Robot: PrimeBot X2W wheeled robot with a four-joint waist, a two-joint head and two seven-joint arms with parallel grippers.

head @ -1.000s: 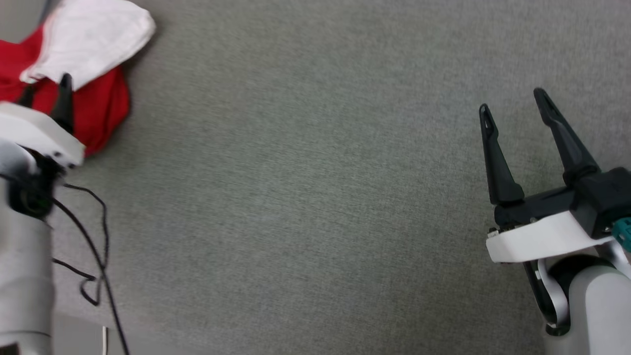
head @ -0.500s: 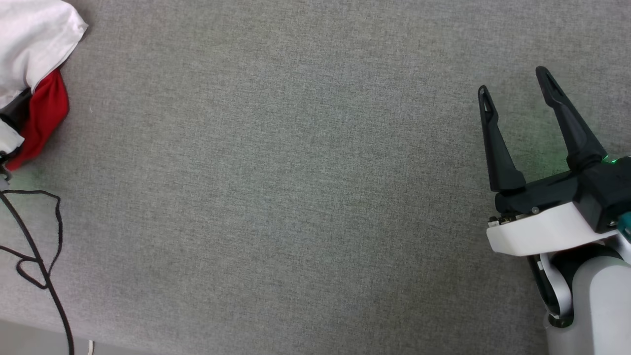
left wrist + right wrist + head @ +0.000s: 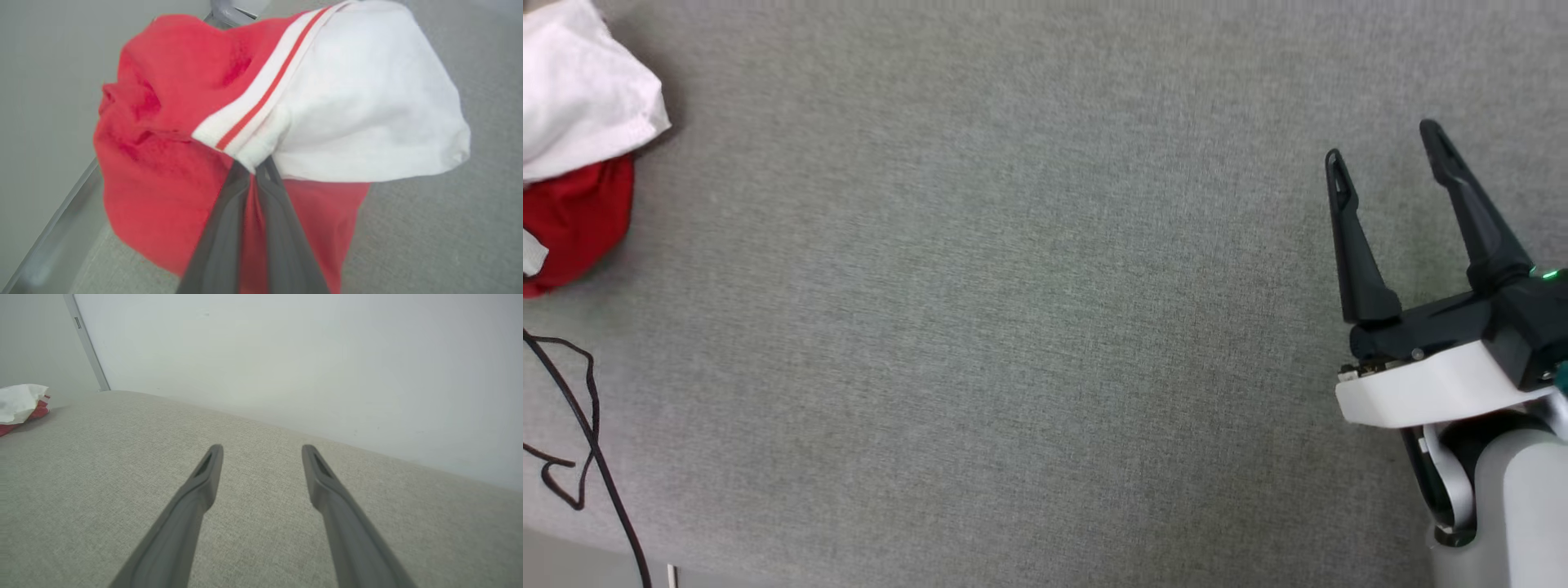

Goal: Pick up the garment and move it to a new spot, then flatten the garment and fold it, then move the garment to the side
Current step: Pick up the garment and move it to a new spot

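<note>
The red jersey-style garment point(image 3: 163, 106) with a white short sleeve and a red stripe along the sleeve seam sits bunched in a loose heap at the far left of the grey fabric-covered table point(image 3: 1013, 327). In the head view it lies against the left edge of the picture, near the top, with the white sleeve folded over the red body. It casts a soft shadow on the cloth beside it. Whether the heap rests fully on the table or hangs a little above it cannot be told.

The left end effector point(image 3: 256, 167) is clenched on the garment. In the left wrist view its two long dark fingers run together to a narrow point and pinch the fabric where the striped white seam meets the red body. Red cloth is drawn down between them, and the white sleeve billows out to the right of the pinch.

The right end effector point(image 3: 1382, 143) is released, its two dark fingers spread wide with nothing between them. It hovers at the right side of the table, well apart from the garment. In the right wrist view the fingers point across bare grey fabric towards a pale wall point(image 3: 286, 355), with the garment small at the far left.

A thin black cable point(image 3: 580, 425) loops over the table's lower left corner in the head view, below the garment and apart from it.
</note>
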